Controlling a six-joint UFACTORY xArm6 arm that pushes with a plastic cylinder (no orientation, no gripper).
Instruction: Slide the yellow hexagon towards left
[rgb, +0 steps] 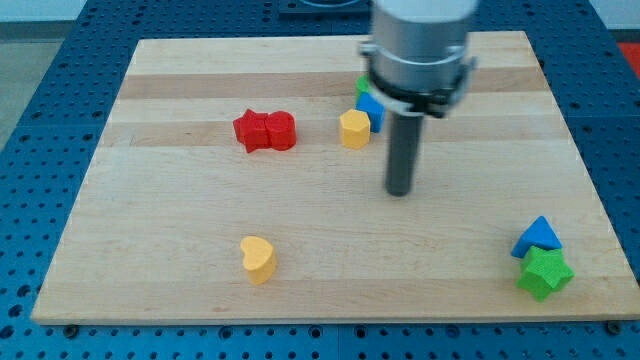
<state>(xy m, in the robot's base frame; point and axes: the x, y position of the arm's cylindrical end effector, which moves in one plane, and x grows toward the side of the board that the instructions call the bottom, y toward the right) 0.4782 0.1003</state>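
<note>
My tip rested on the wooden board, right of centre in the view, at the end of a straight dark rod hanging from the arm's grey cylindrical body. The rod was a single solid piece — it had no jaws to spread or press together, and it pinched nothing; the tip stood clear of every block.

The yellow hexagon lay up and to the view's left of my tip, near but apart from it, with bare wood between the two. Just beside the hexagon on its right, and up and to the view's left of my tip, sat a blue block, partly hidden by the arm's body; its shape could not be made out. A sliver of a green block showed just above the blue one, mostly hidden as well.

Farther to the view's left of my tip, beyond the hexagon and well apart from it, two red blocks sat touching side by side — their exact shapes were hard to tell. Down and to the view's left of my tip, well apart, lay a yellow heart near the board's lower edge.

Down and to the view's right of my tip, near the board's lower right corner, a blue triangle touched a green star lying just below it.
</note>
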